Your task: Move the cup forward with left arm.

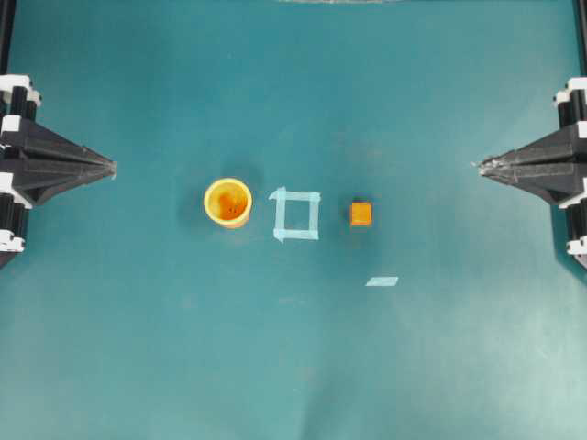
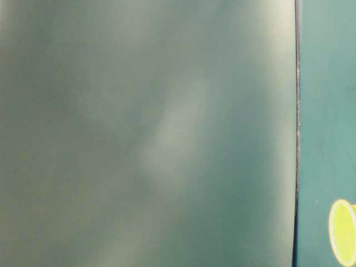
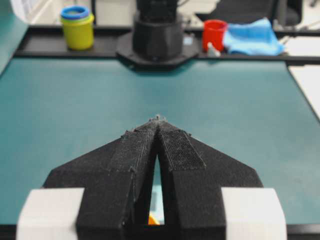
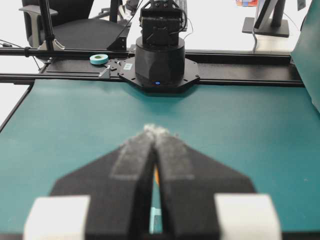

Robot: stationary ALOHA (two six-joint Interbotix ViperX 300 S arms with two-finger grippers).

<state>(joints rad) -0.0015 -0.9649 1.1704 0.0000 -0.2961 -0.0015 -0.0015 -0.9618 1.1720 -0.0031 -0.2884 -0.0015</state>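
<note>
left hand (image 1: pixel 112 168) closed, empty | right hand (image 1: pixel 479 166) closed | risk: closed tips tip the cup (image 1: pixel 227 202) or shove it into the tape square (image 1: pixel 296 214)

- The cup (image 1: pixel 227 203) is small, round and yellow, with an orange-tinted inside. It stands upright, mouth up, on the teal tabletop (image 1: pixel 183 348), left of centre in the overhead view.
- The left arm (image 1: pixel 27 165) is black with white fittings and sits at the left edge, level with the cup but well apart from it.
- Its claw (image 1: pixel 112 168) points toward the cup, tips pressed together, holding nothing.
</note>
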